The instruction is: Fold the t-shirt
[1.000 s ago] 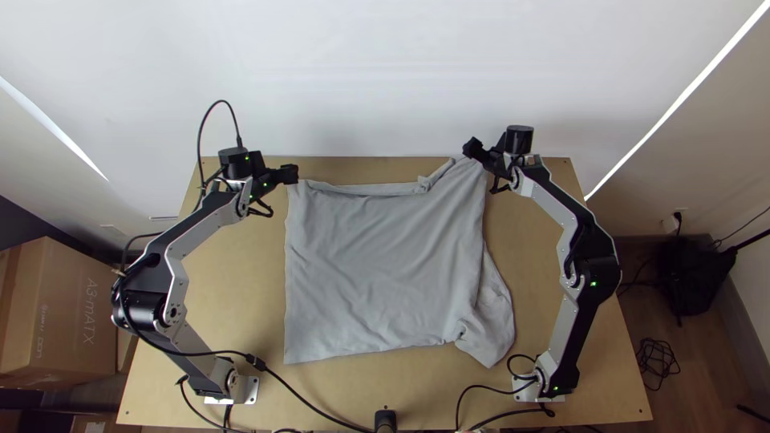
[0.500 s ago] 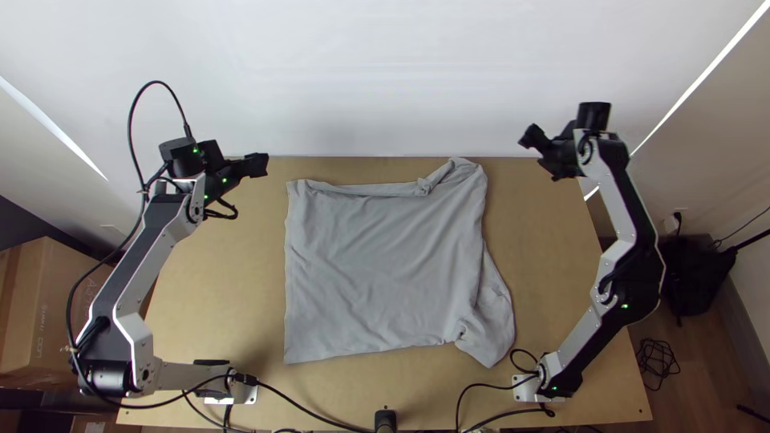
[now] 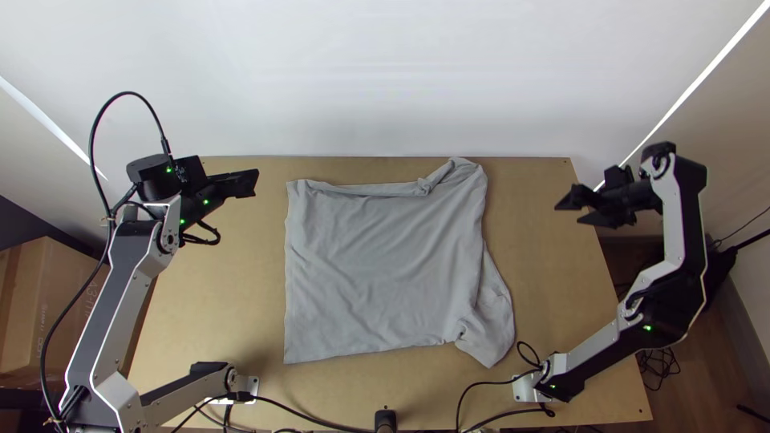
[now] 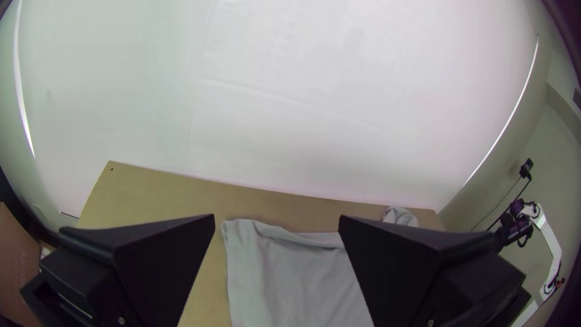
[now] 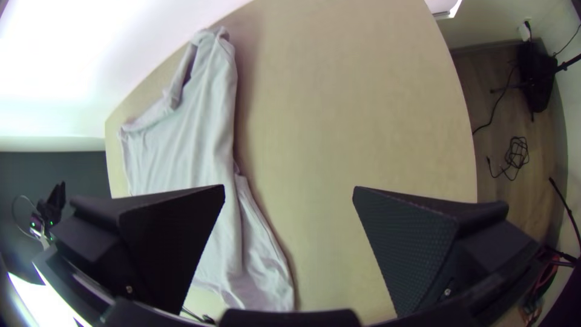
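Lying between left gripper (image 3: 254,182) and right gripper (image 3: 569,212), grey t-shirt (image 3: 385,265), touching neither.

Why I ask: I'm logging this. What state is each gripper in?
Left gripper: open, holding nothing.
Right gripper: open, holding nothing.

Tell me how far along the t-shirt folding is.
Done: the t-shirt lies broadly flat, perhaps doubled once.
In hand: nothing; the left end effector and right end effector are open, clear of it.
Remaining: its near right corner is bunched and it still covers a wide area, so most folding probably lies ahead.
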Controlling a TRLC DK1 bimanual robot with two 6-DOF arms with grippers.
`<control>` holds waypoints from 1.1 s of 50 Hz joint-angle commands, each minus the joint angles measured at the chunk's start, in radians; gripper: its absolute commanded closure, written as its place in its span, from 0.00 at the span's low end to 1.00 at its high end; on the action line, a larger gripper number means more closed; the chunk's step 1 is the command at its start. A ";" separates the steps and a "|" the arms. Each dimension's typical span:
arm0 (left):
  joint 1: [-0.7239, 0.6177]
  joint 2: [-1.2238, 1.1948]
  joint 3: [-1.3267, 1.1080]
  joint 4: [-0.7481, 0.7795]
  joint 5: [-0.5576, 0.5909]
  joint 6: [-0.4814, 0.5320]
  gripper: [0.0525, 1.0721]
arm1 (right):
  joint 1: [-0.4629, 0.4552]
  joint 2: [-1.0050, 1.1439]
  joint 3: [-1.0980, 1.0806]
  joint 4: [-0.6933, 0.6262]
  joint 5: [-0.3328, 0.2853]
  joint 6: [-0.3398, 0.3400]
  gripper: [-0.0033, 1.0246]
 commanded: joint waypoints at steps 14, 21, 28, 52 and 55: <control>-0.009 -0.075 -0.053 -0.028 0.014 -0.011 0.04 | -0.018 -0.153 -0.453 -0.022 -0.017 -0.343 0.06; -0.009 -0.092 -0.068 -0.030 0.014 -0.017 0.04 | 0.026 -0.197 -0.594 0.075 0.004 -0.343 0.07; -0.009 -0.110 -0.090 -0.034 0.014 -0.026 0.04 | 0.095 -0.240 -0.692 0.161 0.026 -0.318 0.09; -0.009 -0.153 -0.149 -0.042 0.012 -0.027 0.04 | 0.267 -0.261 -0.847 0.284 0.086 -0.240 0.24; -0.009 -0.154 -0.154 -0.042 0.012 -0.026 0.04 | 0.275 -0.261 -0.856 0.287 0.086 -0.237 0.24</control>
